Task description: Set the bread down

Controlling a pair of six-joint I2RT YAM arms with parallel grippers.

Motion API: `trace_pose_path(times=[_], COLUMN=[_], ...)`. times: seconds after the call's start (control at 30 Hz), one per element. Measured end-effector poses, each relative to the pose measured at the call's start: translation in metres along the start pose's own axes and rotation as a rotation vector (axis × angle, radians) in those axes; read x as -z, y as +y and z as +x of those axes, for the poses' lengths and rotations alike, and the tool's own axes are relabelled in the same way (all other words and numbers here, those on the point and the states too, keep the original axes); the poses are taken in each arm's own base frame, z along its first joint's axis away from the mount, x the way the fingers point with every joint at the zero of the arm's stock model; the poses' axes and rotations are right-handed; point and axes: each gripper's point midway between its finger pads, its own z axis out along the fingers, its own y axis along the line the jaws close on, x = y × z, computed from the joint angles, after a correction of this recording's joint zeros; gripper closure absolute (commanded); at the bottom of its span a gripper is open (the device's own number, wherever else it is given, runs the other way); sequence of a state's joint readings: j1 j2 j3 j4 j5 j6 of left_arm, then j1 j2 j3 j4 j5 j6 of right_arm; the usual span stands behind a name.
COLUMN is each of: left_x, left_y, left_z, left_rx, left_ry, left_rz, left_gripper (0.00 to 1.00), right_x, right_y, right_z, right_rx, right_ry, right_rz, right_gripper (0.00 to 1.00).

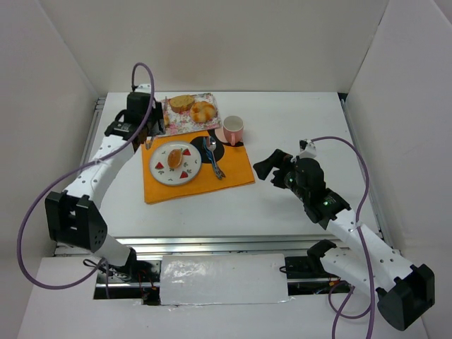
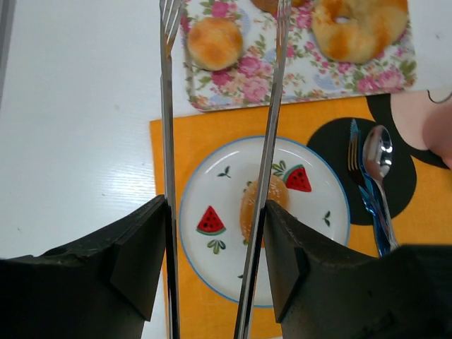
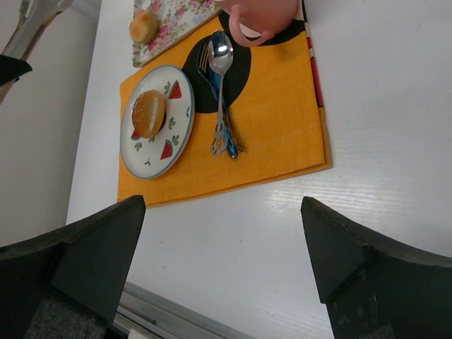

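The bread (image 1: pixel 174 156), a small golden-brown oval bun, lies on the white plate (image 1: pixel 177 174) with watermelon prints, on the orange mat. It also shows in the left wrist view (image 2: pixel 277 191) and the right wrist view (image 3: pixel 149 113). My left gripper (image 1: pixel 150 131) hovers above the plate's far edge, shut on metal tongs (image 2: pixel 167 106). The tong arms stand apart, with empty tips over the floral tray. My right gripper (image 1: pixel 265 168) is open and empty above bare table, right of the mat; its jaws stand wide apart in the right wrist view (image 3: pixel 222 205).
A floral tray (image 1: pixel 180 126) behind the plate holds a darker round loaf (image 1: pixel 181 102), a golden ring-shaped bun and a small round bun. A pink cup (image 1: pixel 234 129) stands at the mat's far right corner. A spoon and fork (image 1: pixel 212 155) lie on a black round patch of the mat beside the plate. White walls enclose the table.
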State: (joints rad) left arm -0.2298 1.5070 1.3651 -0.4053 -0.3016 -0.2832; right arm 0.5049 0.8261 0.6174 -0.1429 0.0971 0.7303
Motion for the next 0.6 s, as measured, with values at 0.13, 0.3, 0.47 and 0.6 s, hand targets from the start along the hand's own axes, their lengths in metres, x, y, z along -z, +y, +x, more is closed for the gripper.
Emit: trace_pose_path(times=[0.13,0.3,0.47,0.6], left_x=[-0.013,-0.030,-0.045,-0.052], left_y=[0.032,0.073,0.117,0.143], left_z=[-0.019,-0.026,-0.003,0.014], left_rx=[0.038,0.065,0.094,0.106], left_ry=[0.010,0.041,0.129,0.176], left_rz=[-0.041,-0.094,-0.156,-0.197], left_gripper=[0.34,0.35,0.35,0.35], right_x=[0.000,0.000,0.000,-0.001], right_y=[0.000,0.001,0.000,-0.001], right_z=[0.000,0.000,0.001,0.002], right_rx=[0.000,0.000,0.000,0.002], right_ry=[0.000,0.003,0.004,0.008], right_rz=[0.000,-0.003,-0.003,0.002], right_gripper=[0.00,0.00,0.00,0.00])
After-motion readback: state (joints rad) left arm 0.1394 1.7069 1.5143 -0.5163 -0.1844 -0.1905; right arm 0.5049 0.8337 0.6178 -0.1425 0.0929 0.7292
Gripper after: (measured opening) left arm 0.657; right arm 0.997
